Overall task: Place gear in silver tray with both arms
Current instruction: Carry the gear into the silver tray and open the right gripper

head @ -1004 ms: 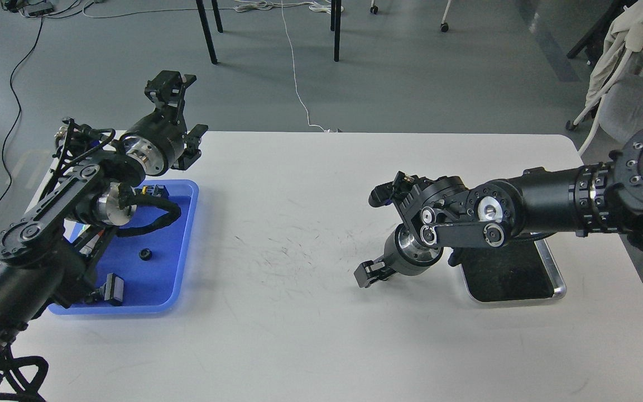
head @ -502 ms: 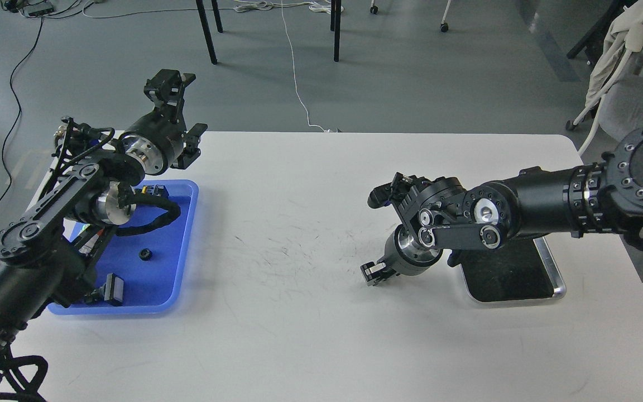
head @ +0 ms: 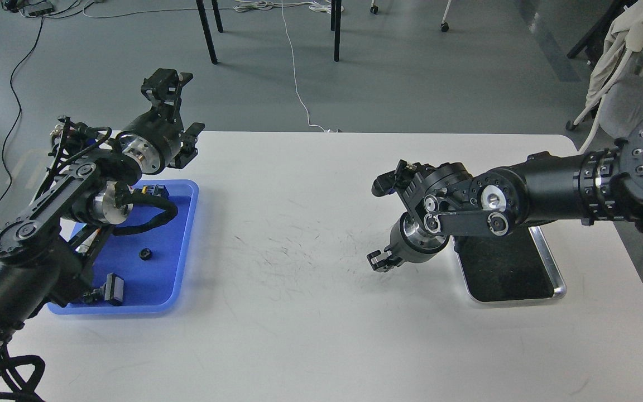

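Gear (head: 145, 254), small, round and black, lies in the blue plastic tray (head: 187, 245); shiny silver tray (head: 553, 268) sits apart. Left gripper (head: 179, 111) fingers spread apart; right gripper (head: 382, 261) closed.

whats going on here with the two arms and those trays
A two-armed robot is at a white table, set up to move a small black gear into the silver tray. The gear lies in the blue tray on the left, with some other dark parts. The left gripper hovers open above that tray's far end, holding nothing. The right gripper hangs low beside the silver tray, which looks empty where visible. Nothing is picked up yet.
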Robot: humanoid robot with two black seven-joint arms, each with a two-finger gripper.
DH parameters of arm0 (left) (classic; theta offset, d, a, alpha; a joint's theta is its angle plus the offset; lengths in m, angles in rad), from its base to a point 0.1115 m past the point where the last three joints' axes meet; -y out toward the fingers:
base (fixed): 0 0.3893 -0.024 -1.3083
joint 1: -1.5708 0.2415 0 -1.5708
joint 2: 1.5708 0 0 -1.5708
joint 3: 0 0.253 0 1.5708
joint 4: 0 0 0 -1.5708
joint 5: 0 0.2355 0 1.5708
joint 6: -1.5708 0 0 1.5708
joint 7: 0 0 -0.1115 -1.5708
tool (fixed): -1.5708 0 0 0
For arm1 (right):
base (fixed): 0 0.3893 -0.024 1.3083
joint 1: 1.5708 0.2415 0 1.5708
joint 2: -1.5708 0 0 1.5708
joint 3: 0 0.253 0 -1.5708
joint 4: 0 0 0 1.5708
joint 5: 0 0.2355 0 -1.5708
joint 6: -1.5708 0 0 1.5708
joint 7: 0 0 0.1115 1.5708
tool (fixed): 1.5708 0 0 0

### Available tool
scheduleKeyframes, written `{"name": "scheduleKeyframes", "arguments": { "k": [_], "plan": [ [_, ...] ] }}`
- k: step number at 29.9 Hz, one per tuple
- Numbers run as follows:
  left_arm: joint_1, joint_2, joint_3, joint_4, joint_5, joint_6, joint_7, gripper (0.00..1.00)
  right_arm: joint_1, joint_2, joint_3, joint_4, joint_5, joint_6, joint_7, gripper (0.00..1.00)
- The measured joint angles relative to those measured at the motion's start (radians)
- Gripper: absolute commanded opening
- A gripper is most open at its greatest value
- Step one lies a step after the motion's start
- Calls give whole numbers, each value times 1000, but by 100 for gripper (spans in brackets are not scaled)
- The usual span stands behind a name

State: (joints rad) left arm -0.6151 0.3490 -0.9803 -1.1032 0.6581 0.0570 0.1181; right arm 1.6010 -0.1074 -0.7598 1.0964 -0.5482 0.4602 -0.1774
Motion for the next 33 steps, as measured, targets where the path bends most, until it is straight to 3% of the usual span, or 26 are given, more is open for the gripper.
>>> {"name": "scheduleKeyframes", "arguments": {
  "k": [8, 14, 29, 33],
  "plan": [
    [-1, -4, 0, 0, 0, 0, 0, 98, 3, -304, 65, -40, -28, 1, 22, 3],
    [-3, -9, 2, 0, 14, 0, 0, 98, -112, -428, 102, -87, -83, -10, 31, 3],
    [-3, -3, 5, 0, 27, 0, 0, 98, -252, -395, 140, -157, -90, -55, 31, 4],
    [-3, -3, 5, 0, 26, 0, 0, 98, -270, -380, 140, -190, -90, -55, 31, 8]
  ]
}}
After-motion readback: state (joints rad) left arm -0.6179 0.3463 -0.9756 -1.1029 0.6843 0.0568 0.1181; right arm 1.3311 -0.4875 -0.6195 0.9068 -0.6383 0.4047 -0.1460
